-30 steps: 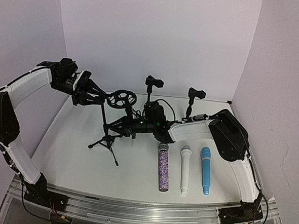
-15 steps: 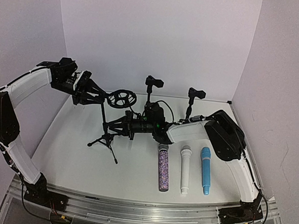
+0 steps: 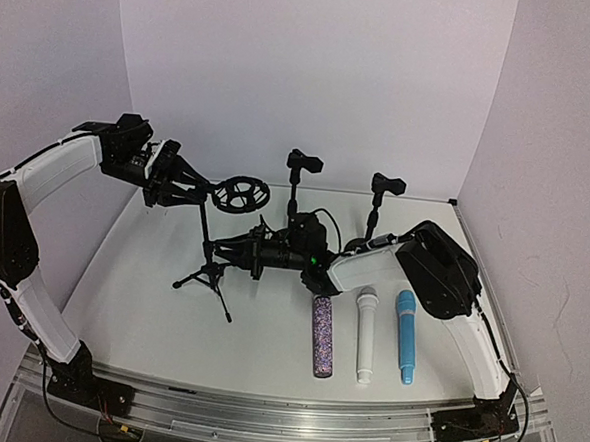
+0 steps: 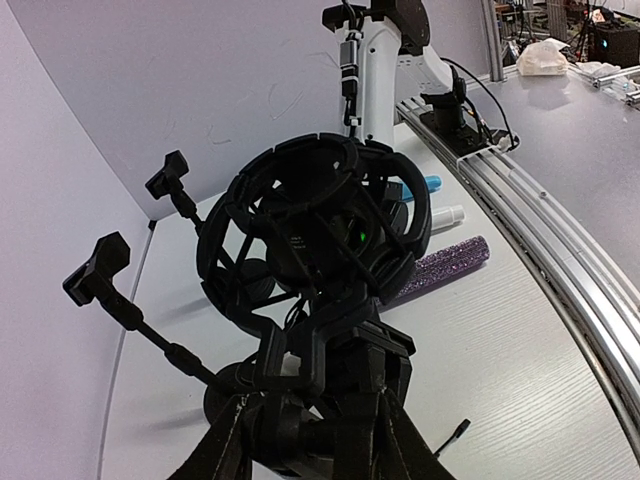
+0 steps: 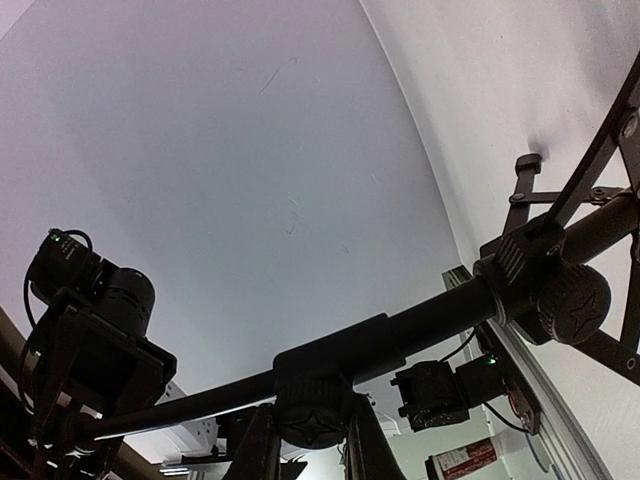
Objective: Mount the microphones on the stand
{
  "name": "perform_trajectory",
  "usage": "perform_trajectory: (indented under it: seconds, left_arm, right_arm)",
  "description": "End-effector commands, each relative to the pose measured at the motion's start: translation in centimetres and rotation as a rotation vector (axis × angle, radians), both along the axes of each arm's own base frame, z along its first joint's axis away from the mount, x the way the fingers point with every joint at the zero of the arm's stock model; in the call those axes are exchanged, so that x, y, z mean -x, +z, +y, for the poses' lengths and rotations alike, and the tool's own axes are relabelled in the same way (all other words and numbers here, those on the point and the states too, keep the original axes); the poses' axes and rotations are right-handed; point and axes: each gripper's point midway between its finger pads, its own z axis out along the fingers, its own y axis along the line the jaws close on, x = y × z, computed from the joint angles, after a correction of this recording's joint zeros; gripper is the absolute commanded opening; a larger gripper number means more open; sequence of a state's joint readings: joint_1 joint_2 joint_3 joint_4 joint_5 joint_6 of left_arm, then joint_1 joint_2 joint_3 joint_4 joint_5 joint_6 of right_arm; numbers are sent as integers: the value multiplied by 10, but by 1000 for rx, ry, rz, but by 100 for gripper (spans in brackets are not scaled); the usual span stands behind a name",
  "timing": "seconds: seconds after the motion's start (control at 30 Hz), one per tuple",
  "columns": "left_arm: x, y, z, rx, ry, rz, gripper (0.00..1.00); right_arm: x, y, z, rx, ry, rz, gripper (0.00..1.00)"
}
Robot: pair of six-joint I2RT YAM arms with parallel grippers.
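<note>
Black shock mount [image 4: 315,225], a ring on top of the tripod stand [image 3: 209,266], sits right in front of the left pincer [image 3: 205,191]. In the left wrist view that pincer's fingers are pressed against the bracket under the ring, pinching it.

Lower down, the right pincer [image 5: 312,440] reaches in from the other side. Its fingers are pressed together on the collar of the stand's pole, with a star knob farther along the pole from it.

All three microphones lie flat on the tabletop [image 3: 149,312], well apart from the left pincer. They are behind the right pincer, back toward that arm's base, side by side and roughly parallel.
- The purple-glitter microphone [image 3: 322,338] lies nearest the right pincer, with its head tucked under that arm's wrist.
- The white microphone [image 3: 365,336] lies just beside it.
- The light blue microphone [image 3: 405,336] lies farthest from the pincer.

None of them touches the stand or either pincer.

Beyond the right pincer, toward the back wall, two small clip stands [image 3: 297,181] stand upright.
</note>
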State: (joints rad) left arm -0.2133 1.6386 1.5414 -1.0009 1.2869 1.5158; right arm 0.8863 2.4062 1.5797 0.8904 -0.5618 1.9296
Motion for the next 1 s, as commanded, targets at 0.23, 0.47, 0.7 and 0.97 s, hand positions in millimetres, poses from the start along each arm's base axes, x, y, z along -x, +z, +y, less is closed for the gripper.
perform_trajectory:
  seconds: [0.23, 0.47, 0.7, 0.97]
  left_arm:
    - [5, 1, -2, 8, -17, -30, 0]
    - [8, 1, -2, 8, -19, -30, 0]
    - [8, 1, -2, 7, -19, -26, 0]
    - [7, -2, -2, 2, -16, -9, 0]
  right_arm:
    - [-9, -29, 0, 51, -55, 406, 0]
    - [-11, -32, -4, 57, -55, 404, 32]
    - [-24, -3, -18, 39, -48, 288, 62]
    - [-5, 10, -48, 266, 62, 46, 63]
